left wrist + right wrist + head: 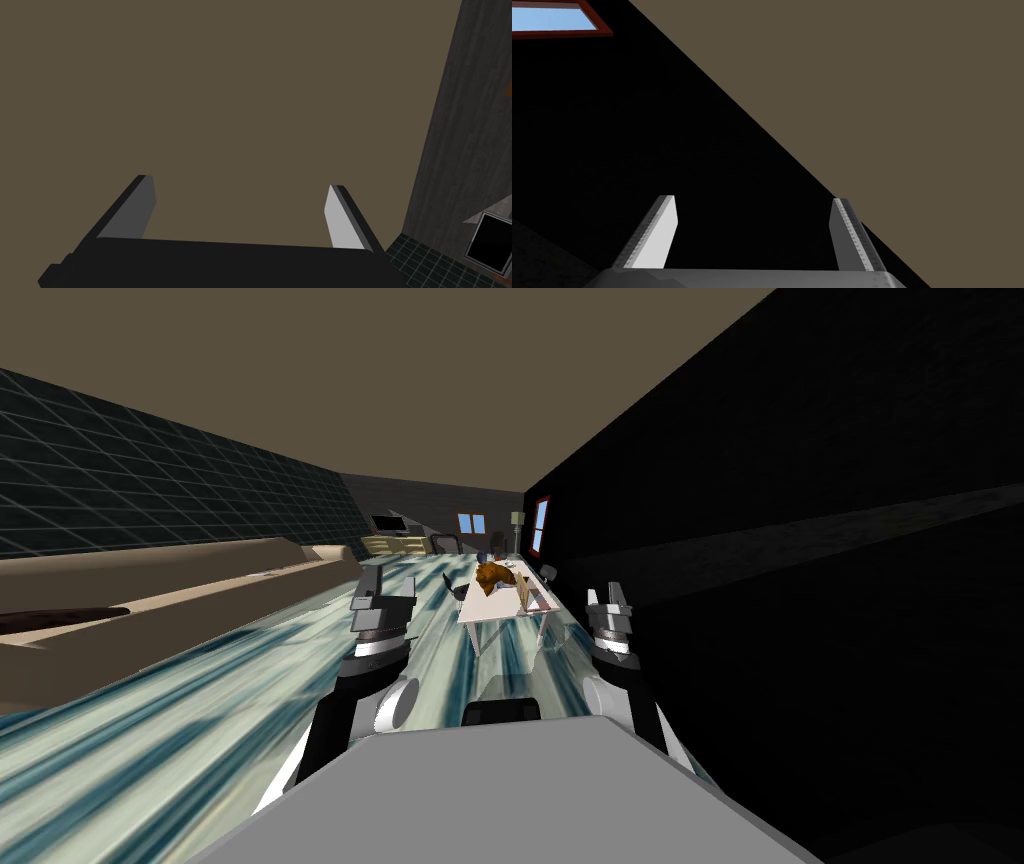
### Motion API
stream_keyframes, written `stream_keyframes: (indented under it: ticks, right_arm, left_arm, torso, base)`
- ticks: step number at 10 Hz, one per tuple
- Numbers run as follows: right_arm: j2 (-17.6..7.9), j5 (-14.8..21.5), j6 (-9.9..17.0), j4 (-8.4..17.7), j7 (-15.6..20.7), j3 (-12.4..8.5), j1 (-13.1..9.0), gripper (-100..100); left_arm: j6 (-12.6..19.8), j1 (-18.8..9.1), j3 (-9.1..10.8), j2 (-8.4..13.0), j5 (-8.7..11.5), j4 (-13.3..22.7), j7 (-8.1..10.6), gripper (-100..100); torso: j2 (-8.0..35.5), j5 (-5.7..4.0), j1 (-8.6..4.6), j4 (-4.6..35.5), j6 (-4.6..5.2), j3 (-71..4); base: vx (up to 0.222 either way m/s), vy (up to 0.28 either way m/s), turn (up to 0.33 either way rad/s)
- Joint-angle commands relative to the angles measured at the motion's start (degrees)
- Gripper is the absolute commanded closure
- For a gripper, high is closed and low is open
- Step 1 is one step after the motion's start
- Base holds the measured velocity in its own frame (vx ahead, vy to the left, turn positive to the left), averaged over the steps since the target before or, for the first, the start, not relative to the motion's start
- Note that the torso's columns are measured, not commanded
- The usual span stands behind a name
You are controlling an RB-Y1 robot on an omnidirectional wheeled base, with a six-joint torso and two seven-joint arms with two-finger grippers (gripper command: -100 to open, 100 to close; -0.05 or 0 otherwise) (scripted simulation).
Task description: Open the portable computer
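Note:
A long white table (488, 610) stands some way ahead of me on the streaked blue-and-white floor. On it lie a brown lumpy object (493, 576), a tan upright item (524, 593) and several small things further back; I cannot tell which of them is the portable computer. My left gripper (388, 586) (240, 182) is raised in front of me, open and holding nothing. My right gripper (606, 591) (753, 199) is raised on the other side, also open and holding nothing. Both are well short of the table.
A long beige sofa (150, 588) runs along the left side. A dark wall (800, 588) closes the right side, close to my right arm. A dark chair (455, 586) stands at the table's left. A screen on a low cabinet (388, 525) is at the far end.

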Motion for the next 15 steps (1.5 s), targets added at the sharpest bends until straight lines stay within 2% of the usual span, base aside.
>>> stream_keyframes:
  ticks: [1,9,10,12,15]
  right_arm:
    - [0.00,0.00,0.00,0.00,0.00,0.00,0.00,0]
    - [0.00,0.00,-0.01,-0.02,0.00,0.00,0.00,0]
    - [-1.82,0.48,0.10,0.31,0.35,-0.14,-0.05,-100]
    - [-4.54,1.60,0.33,1.02,1.17,-0.45,-0.15,-100]
    - [-8.73,4.26,0.87,2.62,3.10,-1.19,-0.36,-100]
  left_arm:
    - [0.00,0.00,0.00,0.00,0.00,0.00,0.00,0]
    - [-0.01,0.00,0.00,0.00,0.00,-0.02,0.00,0]
    - [-0.01,0.00,0.00,0.00,0.00,-0.02,0.00,0]
    - [0.00,0.01,0.00,0.00,0.00,0.01,0.00,0]
    - [0.00,0.01,0.00,-0.01,0.00,0.01,0.00,0]
  torso:
    - [2.32,0.00,0.00,2.35,0.00,-4.67]
    - [35.39,0.00,0.00,35.37,0.00,-70.73]
    - [39.62,0.00,0.00,39.60,0.00,-79.19]
    - [42.03,0.02,0.06,42.04,0.00,-84.29]
    - [42.23,0.02,0.06,42.26,0.00,-84.60]
  base:
    - [0.000,0.000,0.000]
    - [0.000,0.000,0.000]
    - [0.011,0.010,-0.001]
    - [0.025,0.029,-0.003]
    - [0.050,0.056,-0.005]
